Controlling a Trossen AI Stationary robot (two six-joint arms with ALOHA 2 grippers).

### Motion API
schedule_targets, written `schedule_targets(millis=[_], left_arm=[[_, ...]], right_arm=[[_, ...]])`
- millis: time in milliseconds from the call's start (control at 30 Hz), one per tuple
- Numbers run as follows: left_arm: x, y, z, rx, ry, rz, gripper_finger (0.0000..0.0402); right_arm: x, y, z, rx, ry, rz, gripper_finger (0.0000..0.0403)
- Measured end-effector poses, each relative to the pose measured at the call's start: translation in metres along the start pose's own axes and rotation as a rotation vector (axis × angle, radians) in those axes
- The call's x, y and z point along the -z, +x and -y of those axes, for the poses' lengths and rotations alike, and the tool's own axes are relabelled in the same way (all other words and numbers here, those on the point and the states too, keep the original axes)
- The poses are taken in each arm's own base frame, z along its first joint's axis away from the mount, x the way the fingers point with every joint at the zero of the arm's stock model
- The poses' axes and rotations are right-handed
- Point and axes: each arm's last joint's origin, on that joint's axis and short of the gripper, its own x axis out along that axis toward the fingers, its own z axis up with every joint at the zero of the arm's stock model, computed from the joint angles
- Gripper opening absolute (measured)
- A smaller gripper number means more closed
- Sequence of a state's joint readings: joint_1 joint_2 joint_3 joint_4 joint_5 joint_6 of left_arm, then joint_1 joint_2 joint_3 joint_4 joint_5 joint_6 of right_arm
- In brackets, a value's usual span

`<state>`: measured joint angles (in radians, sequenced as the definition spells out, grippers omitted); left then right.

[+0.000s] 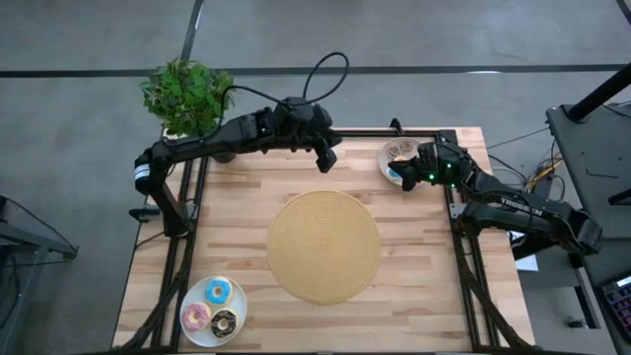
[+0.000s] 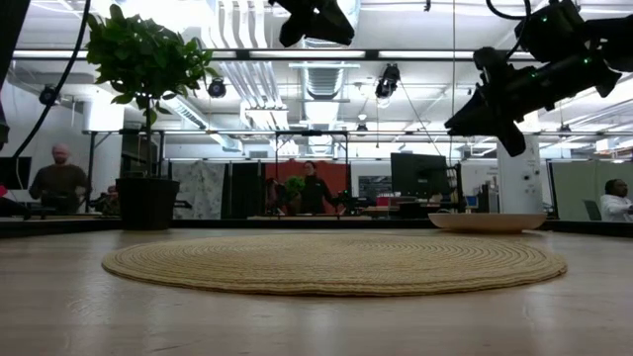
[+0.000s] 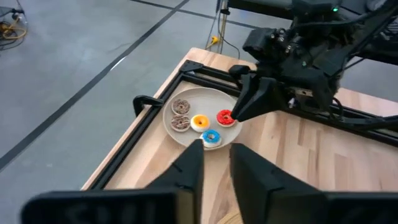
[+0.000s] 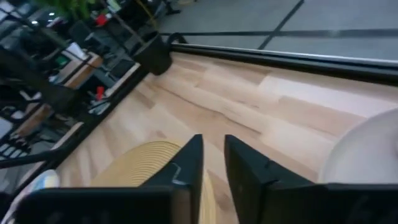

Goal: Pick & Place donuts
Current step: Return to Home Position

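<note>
— What's lying on the wooden table [image 1: 424, 276]?
— A round woven tan mat [image 1: 323, 247], flat in the middle. A leafy potted plant [image 1: 185, 94] stands at the far left corner.
— And beyond?
— A person [image 2: 60, 180] on the left and another person [image 2: 313, 188] mid-room, both well behind the table.

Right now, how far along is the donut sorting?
Done: three big donuts sit on the white plate, five small donuts on the gray plate. In hand: nothing; the left gripper and right gripper are empty, raised. Left: no loose donuts show; only returning home.
</note>
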<state>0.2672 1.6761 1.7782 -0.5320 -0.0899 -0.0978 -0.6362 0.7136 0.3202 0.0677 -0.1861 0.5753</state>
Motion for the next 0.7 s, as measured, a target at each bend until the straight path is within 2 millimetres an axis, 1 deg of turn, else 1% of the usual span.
schedule_targets(millis=[133, 200, 300, 500, 700], left_arm=[[-0.001, -0.003, 0.005, 0.014, -0.001, 0.005, 0.001], [-0.001, -0.005, 0.009, 0.027, -0.001, 0.013, 0.0003], [-0.003, -0.007, 0.018, 0.073, 0.006, 0.036, 0.0001], [-0.008, -0.014, 0.042, 0.146, 0.018, 0.127, 0.0], [0.002, -0.022, 0.06, 0.206, 0.027, 0.18, 0.0]], right_arm=[[-0.002, 0.0, -0.006, -0.057, -0.033, 0.03, 0.0024], [-0.005, -0.001, -0.012, -0.101, -0.064, 0.06, 0.0012], [-0.007, -0.003, -0.019, -0.163, -0.095, 0.1, 0.0009], [-0.007, -0.004, -0.034, -0.267, -0.134, 0.133, 0.0008], [-0.003, -0.005, -0.046, -0.35, -0.194, 0.135, 0.0008]])
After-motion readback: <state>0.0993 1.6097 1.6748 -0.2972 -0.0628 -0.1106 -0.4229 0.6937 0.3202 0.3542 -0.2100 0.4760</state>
